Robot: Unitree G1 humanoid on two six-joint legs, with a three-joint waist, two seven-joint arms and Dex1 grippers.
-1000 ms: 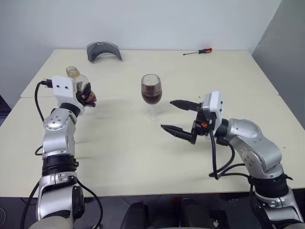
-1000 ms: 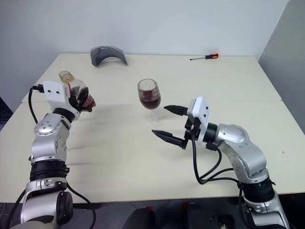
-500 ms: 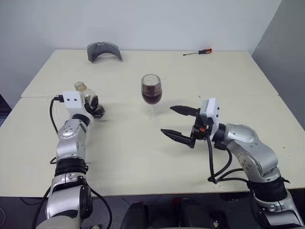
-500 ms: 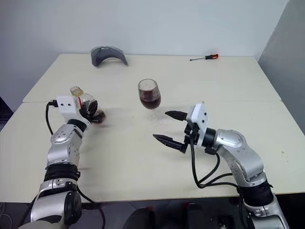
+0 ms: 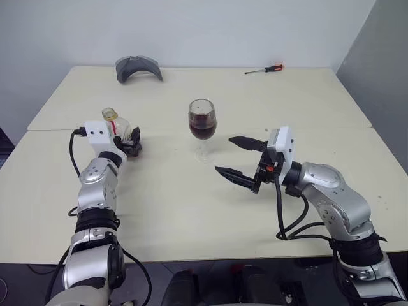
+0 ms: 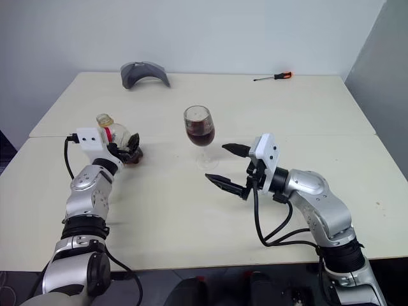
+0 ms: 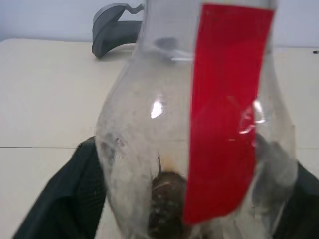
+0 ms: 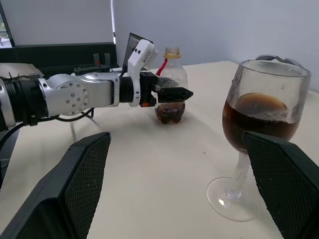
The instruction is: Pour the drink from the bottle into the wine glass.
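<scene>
Bottle stands upright on the cream bench at the left side, cap off at the mouth as far as the head views show, a red strip running down its neck and shoulder. Only a small pool of dark drink sits in its bulbous base; the body above is clear. Left tool sits around the lower body of the bottle, one black finger on each side. Left wrist view shows the two fingers flanking the bottle; whether they press on the plastic or stand just off it I cannot tell from the frames.

Grey curved object lies at the far left edge of the bench, well apart from the bottle.

Wine glass stands upright near the bench centre, to the right of the bottle and apart from it. Bowl holds dark brown drink to roughly half its height, with a thin foam ring at the surface in the right wrist view. Foot rests flat on the bench.

Right tool hangs just to the right of the glass, pointing toward it at about stem height, fingers spread wide and holding nothing. No contact with the glass.

Screwdriver with a red-and-black handle lies at the far right of the bench, well away from everything else.
</scene>
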